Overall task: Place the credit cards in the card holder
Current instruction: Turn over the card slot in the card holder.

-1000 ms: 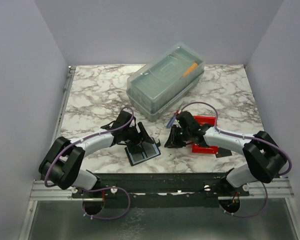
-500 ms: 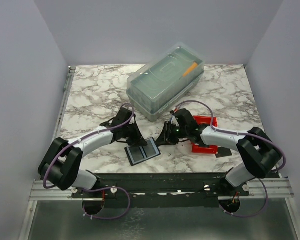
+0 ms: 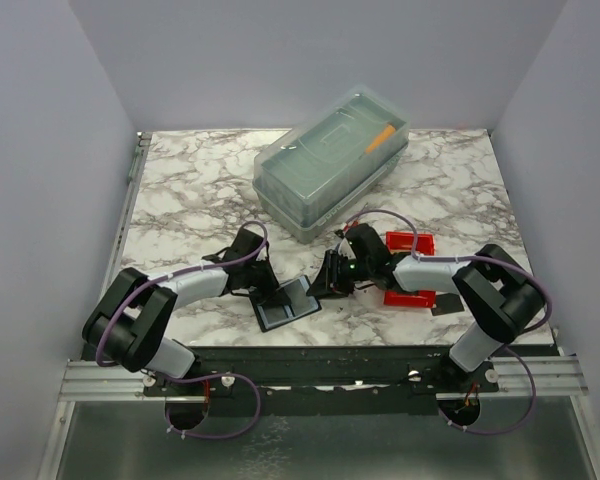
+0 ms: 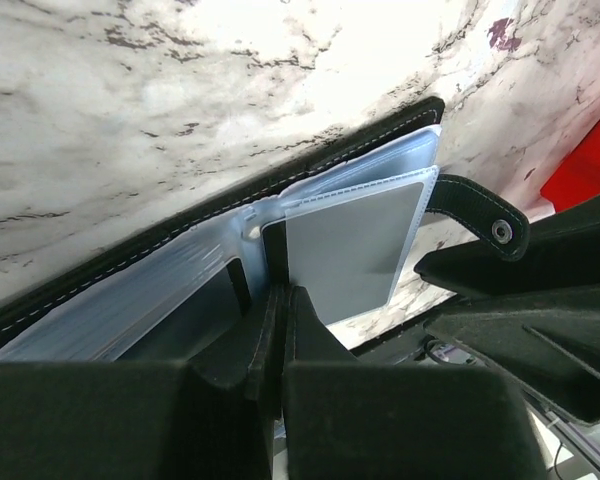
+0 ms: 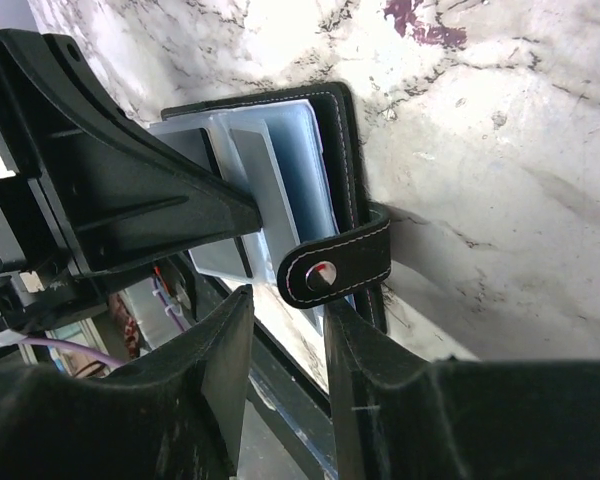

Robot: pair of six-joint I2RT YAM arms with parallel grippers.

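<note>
Card holder (image 5: 345, 140): black, pale stitching, clear sleeves. Card (image 4: 355, 250) ahead of left fingers (image 4: 230, 375): plain grey. Table (image 3: 190, 190): white-grey marble. Bin (image 3: 412, 242): red.

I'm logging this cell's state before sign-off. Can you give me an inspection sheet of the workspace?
Surface: white-and-grey marbled tabletop.
Job's things: black folding card holder lies open; grey card in its clear sleeve.
Clutter: large clear lidded plastic box at back; red plastic bin right.
Grippers: left gripper shut at the sleeves; right gripper open at the snap strap.
Cables: purple cables hang in loops.
Surroundings: plain pale walls.
</note>
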